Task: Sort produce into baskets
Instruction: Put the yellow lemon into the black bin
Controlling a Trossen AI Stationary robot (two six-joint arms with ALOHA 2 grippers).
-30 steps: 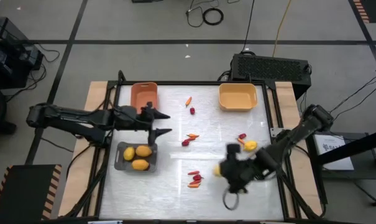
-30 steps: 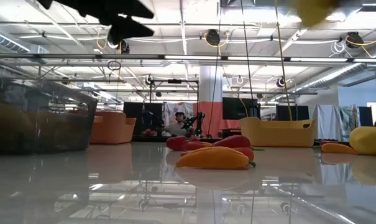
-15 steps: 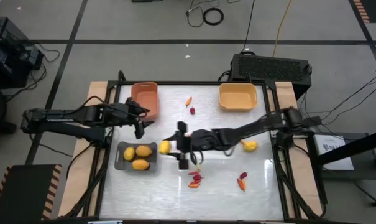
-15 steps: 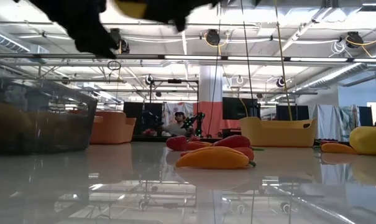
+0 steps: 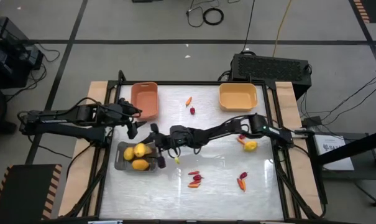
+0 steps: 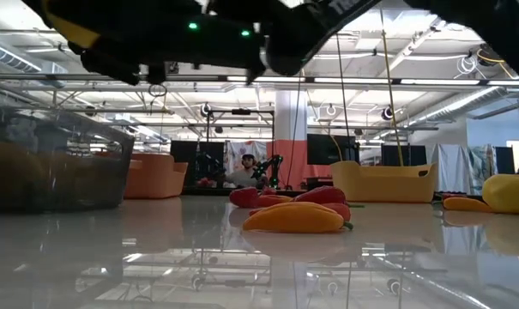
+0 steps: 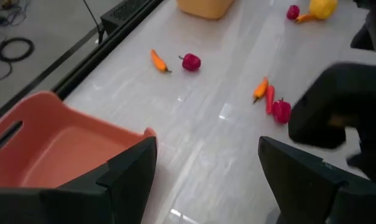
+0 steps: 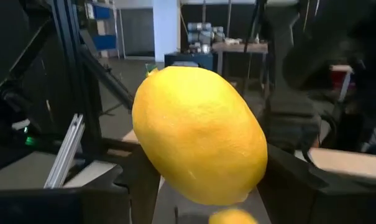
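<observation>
My right gripper [image 5: 155,147] reaches across the table from the right and is shut on a yellow egg-shaped fruit [image 8: 200,134] above the grey basket [image 5: 120,163], which holds three yellow fruits [image 5: 140,164]. My left gripper [image 7: 206,180] is open and empty beside the salmon basket [image 5: 144,99]; it also shows in the high view [image 5: 132,122]. The yellow-orange basket [image 5: 237,96] stands at the far right. A yellow fruit [image 5: 250,145], red pieces [image 5: 192,111] and orange peppers [image 5: 188,101] lie loose on the table. My right gripper pinches the yellow fruit between its two fingers [image 8: 135,183], one on each of the fruit's two sides [image 8: 151,155]. The arm comes at it from the table's right. The fruit is lifted clear, above another yellow fruit [image 8: 231,216] in the grey basket.
Red and orange pieces lie near the table's near edge [image 5: 194,180] and to the right [image 5: 242,182]. In the low view, peppers [image 6: 293,216] lie at the centre and the right arm [image 6: 242,34] spans overhead. My left arm lies along the table's left side.
My right gripper has swept from the table's near right toward the left edge with the yellow fruit, which stays lifted, and now stands over the grey basket. My left gripper has drawn back toward the table's left edge, next to the salmon basket.
</observation>
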